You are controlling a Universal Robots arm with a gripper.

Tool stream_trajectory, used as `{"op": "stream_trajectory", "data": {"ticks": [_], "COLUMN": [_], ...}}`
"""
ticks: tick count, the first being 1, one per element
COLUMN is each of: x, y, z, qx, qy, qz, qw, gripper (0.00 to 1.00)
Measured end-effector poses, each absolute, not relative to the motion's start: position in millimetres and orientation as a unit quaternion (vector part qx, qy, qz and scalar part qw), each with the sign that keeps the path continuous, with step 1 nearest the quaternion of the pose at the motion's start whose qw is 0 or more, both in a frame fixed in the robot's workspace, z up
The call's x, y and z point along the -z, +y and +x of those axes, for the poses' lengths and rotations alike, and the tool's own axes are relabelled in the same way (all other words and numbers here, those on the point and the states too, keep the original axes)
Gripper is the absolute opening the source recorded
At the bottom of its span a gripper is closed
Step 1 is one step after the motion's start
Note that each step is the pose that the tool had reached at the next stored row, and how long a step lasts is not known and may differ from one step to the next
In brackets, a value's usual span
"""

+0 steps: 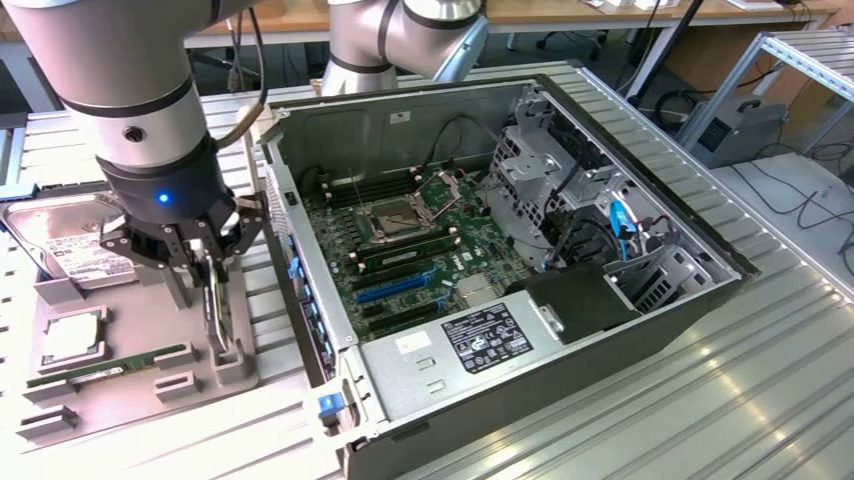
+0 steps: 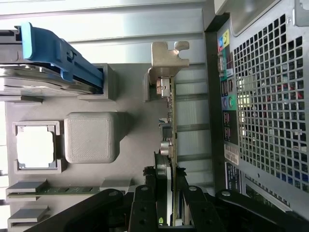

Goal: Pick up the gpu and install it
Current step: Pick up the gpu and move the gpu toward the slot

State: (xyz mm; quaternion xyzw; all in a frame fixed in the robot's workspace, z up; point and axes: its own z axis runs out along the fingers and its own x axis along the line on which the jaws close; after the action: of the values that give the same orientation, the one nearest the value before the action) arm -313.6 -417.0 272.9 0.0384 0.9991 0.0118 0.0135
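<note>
memory stick point(image 1: 107, 367): stands on edge in a slot at the near end of the grey tray point(image 1: 127, 405).
chip point(image 1: 70, 340): square and silver, in its own pocket just behind the memory stick.
gpu point(image 1: 218, 320): stands on edge in a slot along the tray's side nearest the computer case. in the wrist view, the gpu point(image 2: 172, 125) has its metal bracket point(image 2: 166, 58) at the end toward the hard drive.
gripper point(image 1: 200, 290): points straight down over the tray, pinching the gpu from both faces. the card sits in its slot.
hard drive point(image 1: 67, 240): at the tray's far end, with a white label.
computer case point(image 1: 561, 380): lies open on the slatted metal table point(image 1: 747, 400), at the exterior view's right of the tray.
motherboard point(image 1: 414, 250): green, inside the case.
</note>
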Motion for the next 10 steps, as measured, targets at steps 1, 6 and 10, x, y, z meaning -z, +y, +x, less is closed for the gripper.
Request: {"op": "stream_trajectory", "data": {"ticks": [1, 6, 10], "x": [-273.5, -275.9, -278.1], "y": [-417.0, -417.1, -417.0], "z": [-313.6, -313.6, -313.6], "qx": [-0.012, -0.012, -0.012], "qy": [0.999, 0.999, 0.999], "qz": [0.038, 0.038, 0.038], "qw": [0.013, 0.014, 0.013], "gripper": [0.27, 0.27, 0.27]}}
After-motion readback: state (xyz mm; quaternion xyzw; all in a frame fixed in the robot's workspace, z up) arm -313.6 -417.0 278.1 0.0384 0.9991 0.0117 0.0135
